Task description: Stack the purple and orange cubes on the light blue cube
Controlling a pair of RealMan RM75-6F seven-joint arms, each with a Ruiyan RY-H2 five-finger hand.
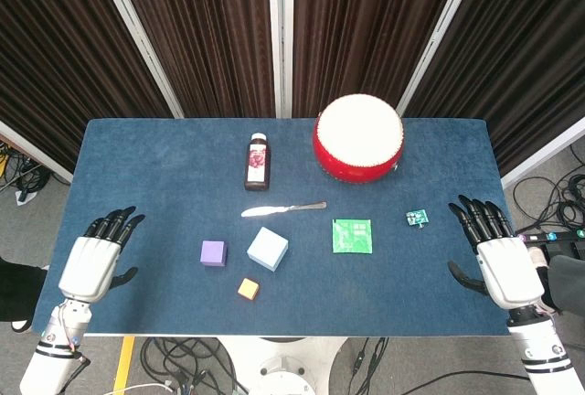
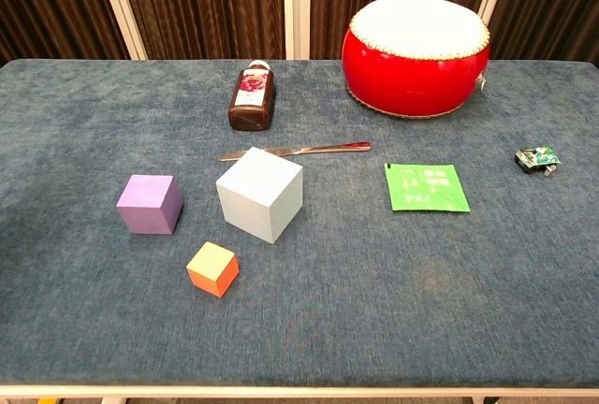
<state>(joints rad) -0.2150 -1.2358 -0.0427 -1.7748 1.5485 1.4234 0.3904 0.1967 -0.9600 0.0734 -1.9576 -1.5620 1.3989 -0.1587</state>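
The light blue cube (image 1: 267, 249) (image 2: 260, 193) stands on the blue table, near its front middle. Just left of it sits the purple cube (image 1: 213, 252) (image 2: 150, 204). The small orange cube (image 1: 248, 289) (image 2: 212, 268) lies in front of both, closest to the table's front edge. All three are apart from each other. My left hand (image 1: 97, 255) hovers above the table's left front, palm down with fingers spread, holding nothing. My right hand (image 1: 494, 250) hovers the same way above the right front. Neither hand shows in the chest view.
A red drum (image 1: 358, 137) (image 2: 417, 43) stands at the back. A dark bottle (image 1: 258, 162) (image 2: 253, 95) lies left of it. A metal knife (image 1: 283, 208) (image 2: 295, 151) lies behind the light blue cube. A green packet (image 1: 352, 235) (image 2: 426, 186) and a small circuit board (image 1: 418, 219) (image 2: 537, 158) lie to the right.
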